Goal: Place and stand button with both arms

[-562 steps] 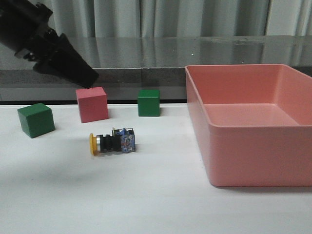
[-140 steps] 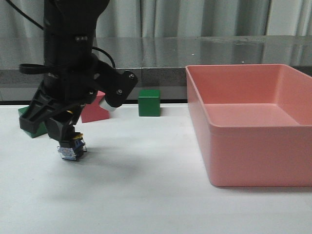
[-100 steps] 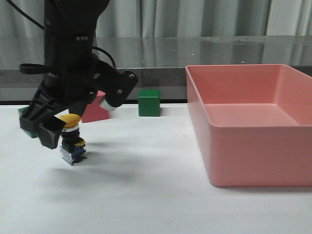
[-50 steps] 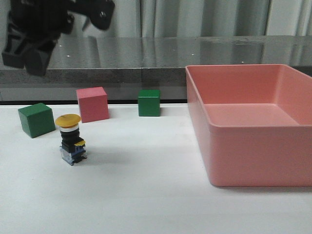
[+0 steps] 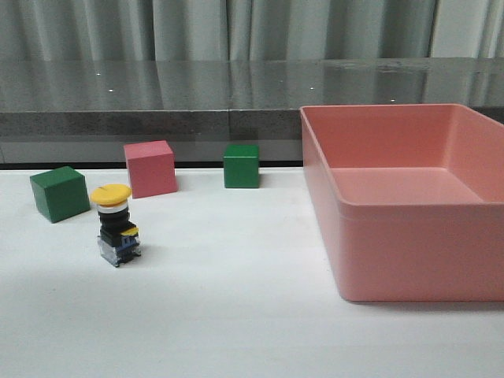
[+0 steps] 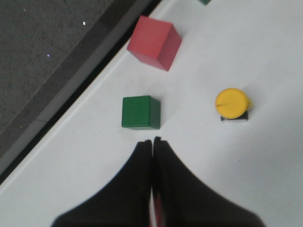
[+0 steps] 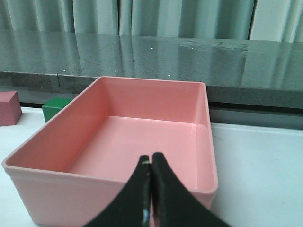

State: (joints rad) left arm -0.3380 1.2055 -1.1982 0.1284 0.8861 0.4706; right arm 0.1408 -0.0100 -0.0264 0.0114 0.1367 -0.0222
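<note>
The button [image 5: 115,224] stands upright on the white table, yellow cap up, black body and bluish clear base below, left of centre in the front view. From above in the left wrist view its yellow cap [image 6: 231,103] shows. My left gripper [image 6: 152,140] is shut and empty, high above the table, apart from the button and well away from the green cubes [image 6: 140,112]. My right gripper [image 7: 151,160] is shut and empty, in front of the pink bin [image 7: 118,188]. Neither arm shows in the front view.
A pink cube [image 5: 150,168] and two green cubes [image 5: 59,192] [image 5: 240,165] stand behind the button. The large pink bin [image 5: 409,260] fills the right side. The pink cube also shows in the left wrist view [image 6: 154,42]. A dark ledge [image 5: 157,118] runs along the table's back.
My left gripper stood the button upright, let go, rose up and left the front view. The button stays standing on its base. It lay on its side earlier.
</note>
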